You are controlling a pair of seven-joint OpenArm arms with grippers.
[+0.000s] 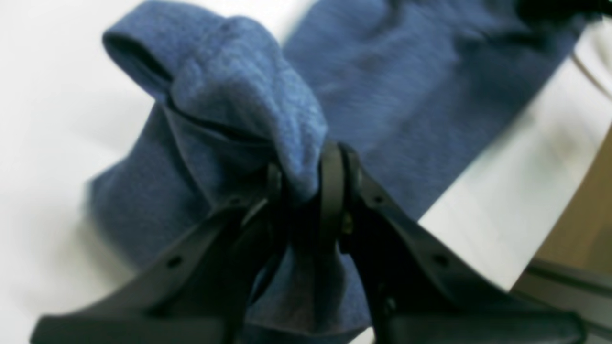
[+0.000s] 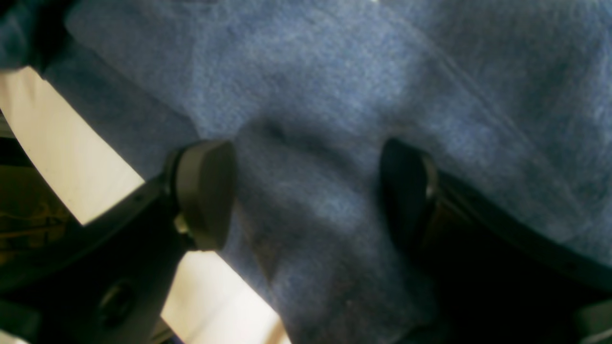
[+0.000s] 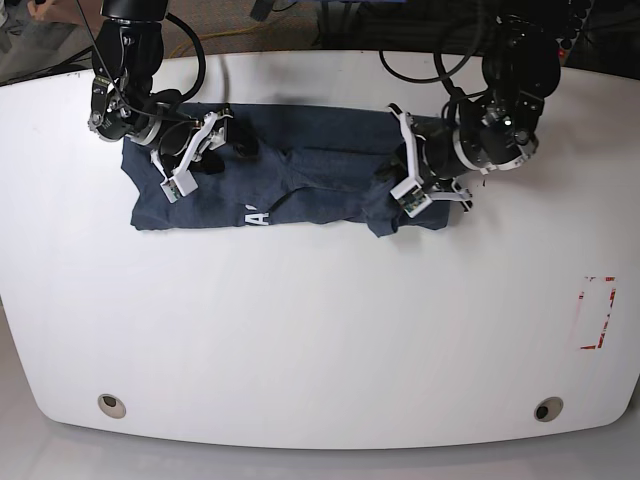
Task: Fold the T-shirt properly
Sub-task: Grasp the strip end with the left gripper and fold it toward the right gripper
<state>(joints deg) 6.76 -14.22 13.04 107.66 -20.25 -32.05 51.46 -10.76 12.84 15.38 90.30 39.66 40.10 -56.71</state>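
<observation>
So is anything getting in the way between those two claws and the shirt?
Nothing visible does. The left gripper already has its jaws pinched on a bunched fold of the T-shirt. The right gripper has its jaws spread open directly over the cloth, with white table only past the shirt's edge.

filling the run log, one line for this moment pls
task: fold T-shirt | left end effector: shut on T-shirt fold | right end effector: open over T-shirt | table: shirt partly folded

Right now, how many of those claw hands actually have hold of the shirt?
1. The left gripper pinches a bunched fold of the T-shirt. The right gripper stands open above the cloth, gripping nothing.
</observation>
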